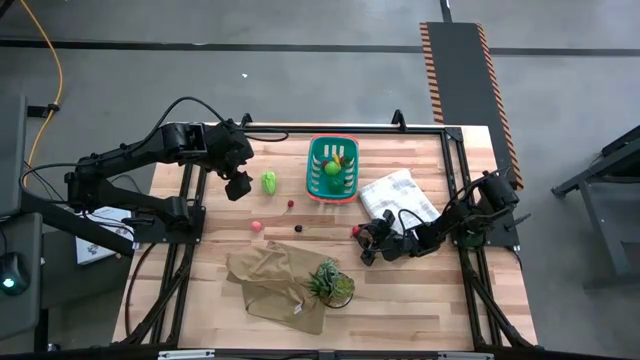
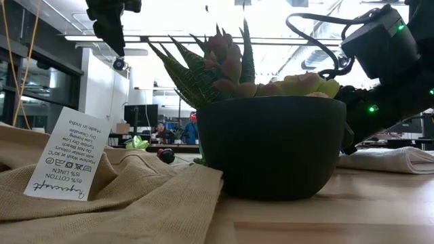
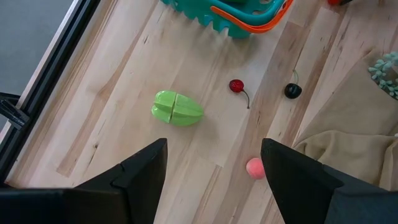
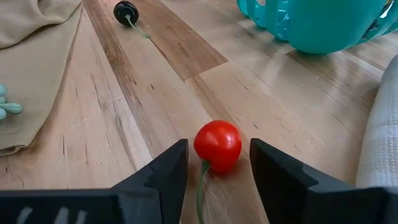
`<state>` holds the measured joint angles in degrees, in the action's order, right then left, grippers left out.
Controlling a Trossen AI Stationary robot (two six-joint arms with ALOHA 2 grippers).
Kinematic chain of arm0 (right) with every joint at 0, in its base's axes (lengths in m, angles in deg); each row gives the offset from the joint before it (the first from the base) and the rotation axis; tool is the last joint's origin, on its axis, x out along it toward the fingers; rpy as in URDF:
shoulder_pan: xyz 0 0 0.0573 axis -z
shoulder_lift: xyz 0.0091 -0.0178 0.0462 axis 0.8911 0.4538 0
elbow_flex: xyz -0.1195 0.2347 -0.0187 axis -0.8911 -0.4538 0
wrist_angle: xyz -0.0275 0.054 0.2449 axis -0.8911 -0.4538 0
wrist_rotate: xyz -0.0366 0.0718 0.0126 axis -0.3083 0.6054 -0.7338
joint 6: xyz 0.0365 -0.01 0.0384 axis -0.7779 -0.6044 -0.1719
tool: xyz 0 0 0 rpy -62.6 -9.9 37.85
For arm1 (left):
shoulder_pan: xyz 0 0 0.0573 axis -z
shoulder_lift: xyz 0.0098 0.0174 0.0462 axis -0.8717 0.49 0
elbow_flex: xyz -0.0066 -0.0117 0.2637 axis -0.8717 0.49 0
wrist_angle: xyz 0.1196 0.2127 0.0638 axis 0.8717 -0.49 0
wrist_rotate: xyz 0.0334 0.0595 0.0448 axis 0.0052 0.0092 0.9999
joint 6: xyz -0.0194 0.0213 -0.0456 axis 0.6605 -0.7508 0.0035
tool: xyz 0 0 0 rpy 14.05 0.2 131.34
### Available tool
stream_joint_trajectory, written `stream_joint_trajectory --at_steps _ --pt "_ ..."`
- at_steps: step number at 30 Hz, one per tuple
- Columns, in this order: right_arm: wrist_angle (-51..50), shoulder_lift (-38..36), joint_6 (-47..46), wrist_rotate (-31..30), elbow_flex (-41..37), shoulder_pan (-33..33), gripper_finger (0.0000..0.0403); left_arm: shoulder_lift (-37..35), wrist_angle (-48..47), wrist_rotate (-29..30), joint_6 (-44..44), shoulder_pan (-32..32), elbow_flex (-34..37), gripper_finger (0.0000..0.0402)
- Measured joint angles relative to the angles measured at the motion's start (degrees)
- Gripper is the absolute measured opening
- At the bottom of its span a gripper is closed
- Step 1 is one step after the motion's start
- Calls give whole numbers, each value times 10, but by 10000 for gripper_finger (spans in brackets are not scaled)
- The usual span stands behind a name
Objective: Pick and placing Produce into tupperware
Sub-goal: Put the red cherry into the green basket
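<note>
My right hand [image 1: 362, 240] is low over the table [image 1: 420, 290], just beside the white checked cloth [image 1: 397, 193]. Its fingers [image 4: 158, 174] are spread narrowly with a red cherry [image 4: 217, 145] sitting between them; I cannot tell whether either finger touches it. The cherry rests on the wood with its green stem pointing back toward the wrist.

My left hand [image 1: 238, 186] hangs above the table near the far left side, fingers [image 3: 140, 171] wide apart and holding nothing. Under it lies a light green piece [image 3: 177, 108] of produce, split down the middle, on bare wood. Near it are a small red cherry [image 3: 236, 86], a dark cherry [image 3: 293, 91] and a pink ball [image 3: 254, 168], each apart from the others.

The teal basket [image 1: 318, 178] stands at the far middle of the table, between the green piece and the cloth, and already holds some green and yellow produce [image 1: 334, 165]. A tan cloth [image 1: 270, 280] is crumpled at the near side, with a potted plant [image 1: 331, 281] at its right edge.
</note>
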<state>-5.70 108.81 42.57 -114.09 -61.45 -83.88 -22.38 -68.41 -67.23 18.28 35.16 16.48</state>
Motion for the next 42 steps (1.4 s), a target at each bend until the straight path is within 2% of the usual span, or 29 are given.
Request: stream_joint_trajectory --at_steps 7,14,24,42 --pt "0 0 0 1 0 2 163 0 0 0 0 0 0 248" --pt "12 0 14 38 0 22 163 0 0 0 0 0 0 248" --pt "15 0 20 49 0 30 162 0 0 0 0 0 0 248" --pt "14 0 20 49 0 30 108 0 0 0 0 0 0 248"
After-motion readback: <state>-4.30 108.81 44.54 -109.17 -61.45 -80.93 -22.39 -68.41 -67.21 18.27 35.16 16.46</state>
